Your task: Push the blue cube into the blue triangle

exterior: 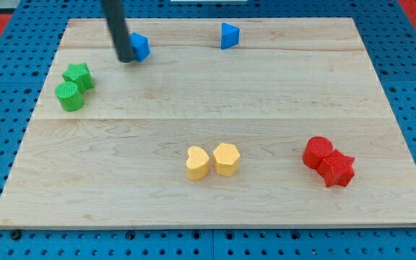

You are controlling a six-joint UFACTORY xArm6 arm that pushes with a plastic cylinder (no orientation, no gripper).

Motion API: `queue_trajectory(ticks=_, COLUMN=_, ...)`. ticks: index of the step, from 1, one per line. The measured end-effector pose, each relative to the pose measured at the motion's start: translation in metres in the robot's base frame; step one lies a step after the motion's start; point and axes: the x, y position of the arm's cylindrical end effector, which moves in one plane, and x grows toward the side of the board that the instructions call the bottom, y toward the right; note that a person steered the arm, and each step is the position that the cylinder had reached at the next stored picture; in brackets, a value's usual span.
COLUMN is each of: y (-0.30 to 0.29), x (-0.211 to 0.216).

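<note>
The blue cube (pixel 141 47) sits near the view's top left of the wooden board (pixel 215 101). The blue triangle (pixel 229 35) stands at the top centre, well to the cube's right. My tip (pixel 125 59) rests on the board right against the cube's left side, and the rod partly covers the cube's left edge.
A green star (pixel 79 74) and a green cylinder (pixel 69 95) sit together at the left. A yellow heart (pixel 197 162) and a yellow hexagon (pixel 226 159) sit at the bottom centre. A red cylinder (pixel 316 152) and a red star (pixel 336 170) sit at the bottom right.
</note>
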Motion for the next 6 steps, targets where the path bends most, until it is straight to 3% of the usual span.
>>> queue_trajectory(ticks=1, y=0.003, x=-0.02)
queue_trajectory(ticks=2, y=-0.033, x=-0.033)
queue_trajectory(ticks=3, y=0.005, x=-0.055)
queue_trajectory(ticks=4, y=0.098, x=-0.05)
queue_trajectory(ticks=6, y=0.117, x=-0.048)
